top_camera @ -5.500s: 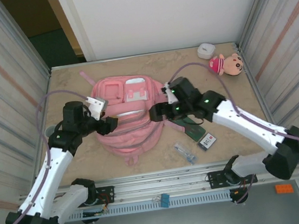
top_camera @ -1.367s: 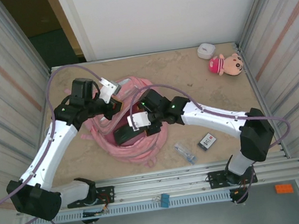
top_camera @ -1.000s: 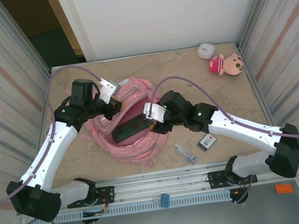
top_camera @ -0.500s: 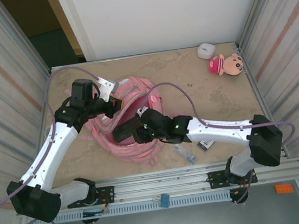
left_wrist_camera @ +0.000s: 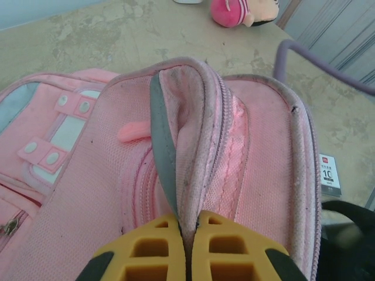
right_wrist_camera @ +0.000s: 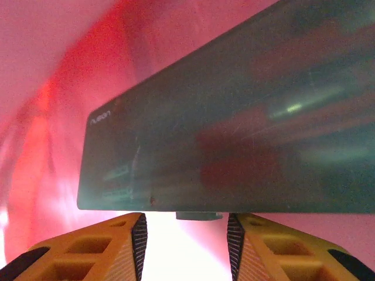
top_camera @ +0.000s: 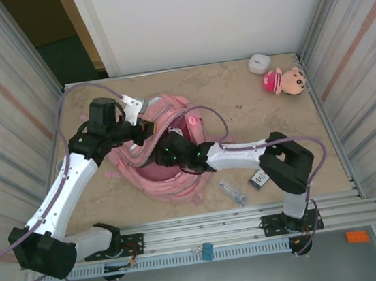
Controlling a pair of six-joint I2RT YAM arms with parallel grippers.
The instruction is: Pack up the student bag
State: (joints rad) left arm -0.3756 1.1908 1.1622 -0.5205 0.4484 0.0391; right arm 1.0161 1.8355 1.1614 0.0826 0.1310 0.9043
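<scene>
We are seeing the student bag [top_camera: 173, 183] lying on the surface [top_camera: 252, 105] between the two arms, left of centre, its mouth pulled up and gaping. The left fingers [left_wrist_camera: 173, 234] are pinching fully together on the bag's zipped rim, holding that edge raised. The right fingers [right_wrist_camera: 132, 237] are reaching down inside the bag's pink interior, standing partly apart with nothing between them. A dark flat slab [right_wrist_camera: 234, 129] is lying just ahead of them, and we cannot tell whether they are touching it. A plush doll [top_camera: 283, 81] is lying well apart at the far right.
</scene>
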